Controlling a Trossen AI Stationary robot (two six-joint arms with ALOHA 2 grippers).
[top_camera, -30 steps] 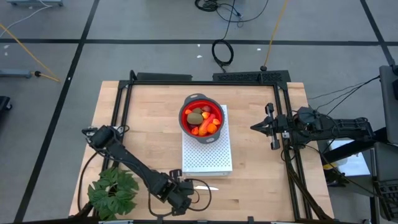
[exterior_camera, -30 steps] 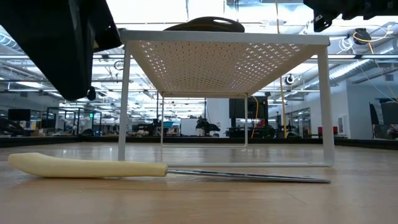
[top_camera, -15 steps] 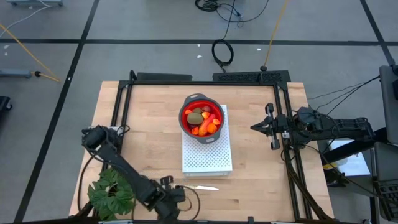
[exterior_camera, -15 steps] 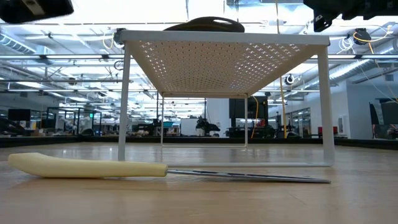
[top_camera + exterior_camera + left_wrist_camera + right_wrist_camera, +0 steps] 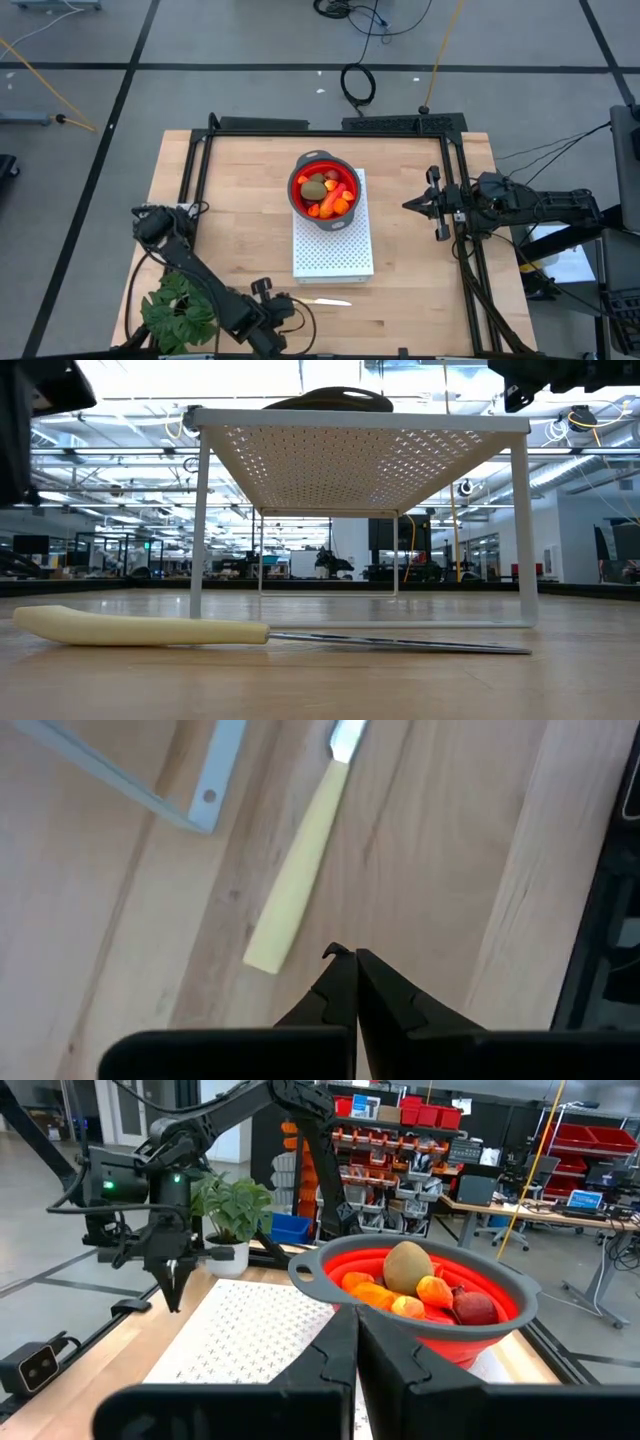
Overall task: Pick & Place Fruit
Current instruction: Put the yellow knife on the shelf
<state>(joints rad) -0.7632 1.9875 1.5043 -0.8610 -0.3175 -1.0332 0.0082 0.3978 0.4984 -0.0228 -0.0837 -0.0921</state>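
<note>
- Desk [image 5: 230, 190]: pale wood, dark frame round it, centre of the high view. A white perforated rack [image 5: 333, 245] stands mid-desk.
- Red bowl [image 5: 324, 187] with grey rim sits on the upper end of the rack. The fruit [image 5: 326, 192] is all inside it: an olive-brown oval, orange pieces, a dark red ball showing in the right wrist view.
- Left arm lies across the lower left of the high view; left tool [image 5: 268, 292] hovers near the desk's lower edge, just left of the knife [image 5: 327, 301]. Left wrist view shows its fingers pressed together, holding nothing, with the knife's pale handle just beyond the tips.
- Right tool [image 5: 413, 204] waits at the right of the high view, fingers closed and empty, pointing toward the bowl.
- Green plant [image 5: 180, 307] at lower left, beside the left arm.
- Judgement: fruit looks placed; nothing loose on the desk but the knife. If another pick is due, open the fingers before descending, come at the bowl from above, and take a top piece so the bowl is not nudged off the rack.
- Writing: no label or brand legible on any object; shelf bins in the room behind carry nothing readable.
</note>
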